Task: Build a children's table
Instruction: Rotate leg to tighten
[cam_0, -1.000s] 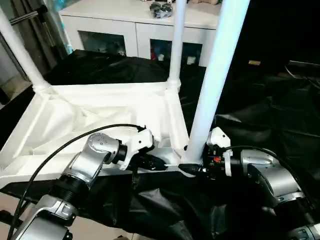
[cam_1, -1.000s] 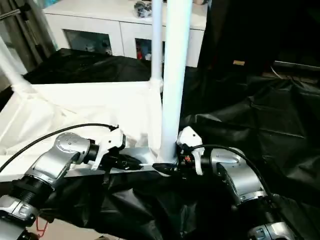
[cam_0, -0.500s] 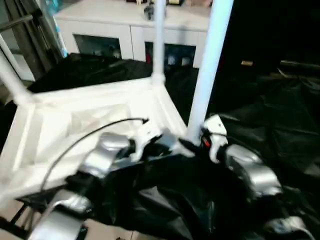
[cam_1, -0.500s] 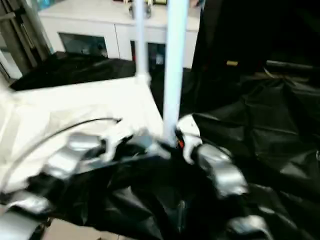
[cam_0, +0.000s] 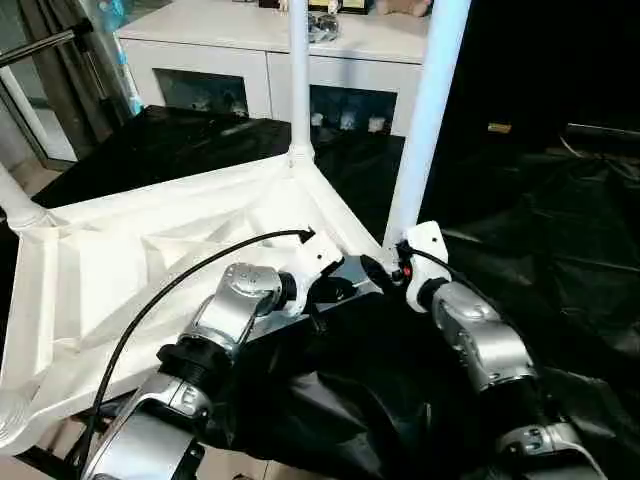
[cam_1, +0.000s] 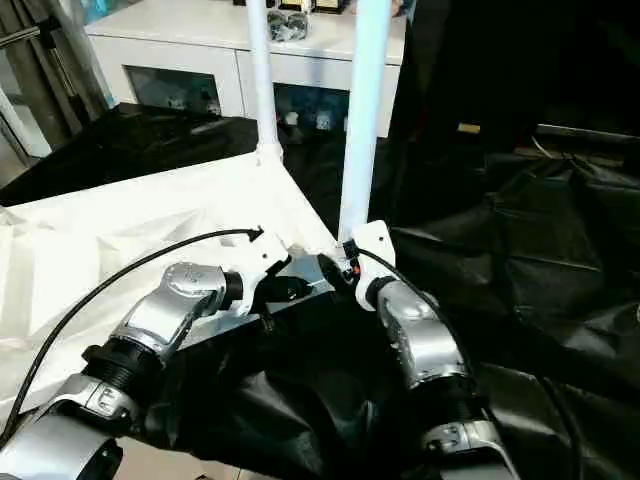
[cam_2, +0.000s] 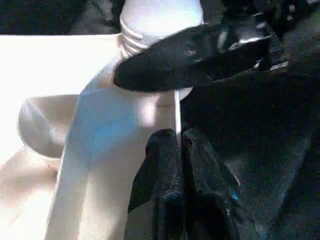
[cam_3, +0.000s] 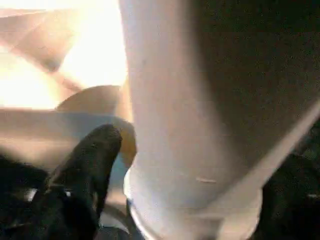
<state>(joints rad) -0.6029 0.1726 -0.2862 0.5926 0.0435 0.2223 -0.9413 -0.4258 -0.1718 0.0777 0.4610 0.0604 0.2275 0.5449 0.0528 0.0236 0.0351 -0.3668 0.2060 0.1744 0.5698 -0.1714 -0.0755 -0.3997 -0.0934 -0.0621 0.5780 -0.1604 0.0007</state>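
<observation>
The white tabletop (cam_0: 150, 260) lies upside down with its ribbed underside up. One white leg (cam_0: 298, 80) stands in the far corner and another (cam_0: 12, 200) in the left corner. A third leg (cam_0: 425, 120) rises from the near right corner socket. My right gripper (cam_0: 385, 272) is shut on this leg's base, with one black finger (cam_3: 85, 170) on each side. My left gripper (cam_0: 345, 290) is shut on the tabletop's thin rim (cam_2: 177, 115), right beside that corner. A round corner socket (cam_0: 10, 425) shows at the near left.
A white cabinet (cam_0: 260, 60) with glass doors stands behind the tabletop. Crumpled black sheeting (cam_0: 540, 220) covers the ground to the right and under my arms. A black cable (cam_0: 200, 265) arcs over my left forearm. A metal stand (cam_0: 60, 40) is at the far left.
The view has shifted. Both grippers have pushed the held corner away from me, and the tabletop has swung, so its near edge now slants. Both holds look unchanged.
</observation>
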